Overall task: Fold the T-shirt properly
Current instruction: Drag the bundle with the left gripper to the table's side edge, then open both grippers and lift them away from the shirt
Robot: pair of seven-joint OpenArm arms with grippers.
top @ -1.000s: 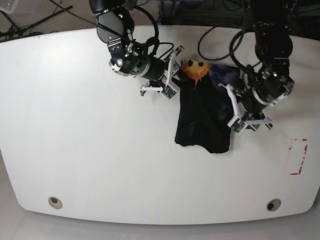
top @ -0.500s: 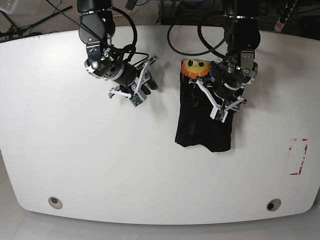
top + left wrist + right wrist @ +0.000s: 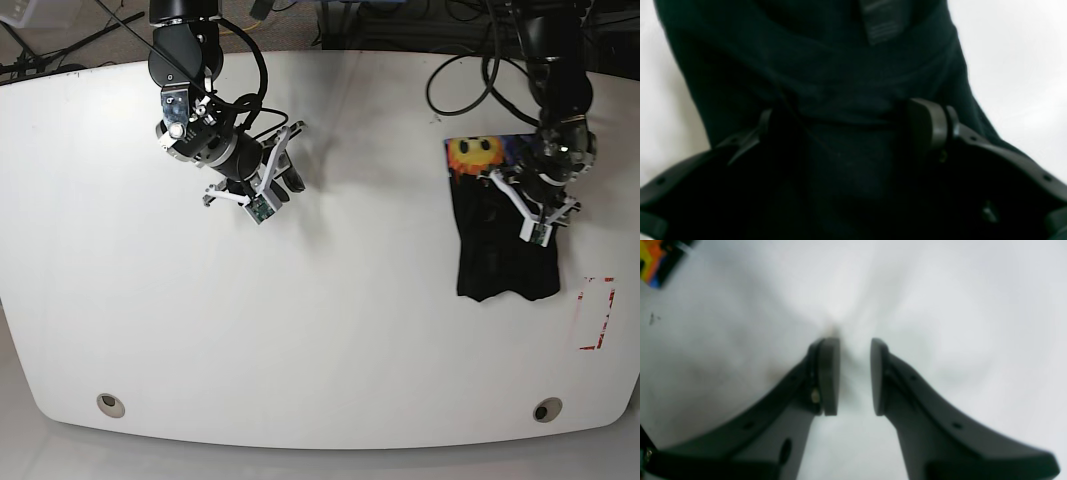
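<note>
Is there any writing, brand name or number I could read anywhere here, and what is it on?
No words or numbers can be read.
T-shirt: a smiling sun picture, no lettering.
Tag on the shirt: faint lines, too blurred to read.
Table: red dashed marking near its edge, a shape, not text.

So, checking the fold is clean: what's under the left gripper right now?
The folded black T-shirt, sun print at its far end, lies under the open left gripper on the white table. Any inner layers are covered by dark cloth.
</note>
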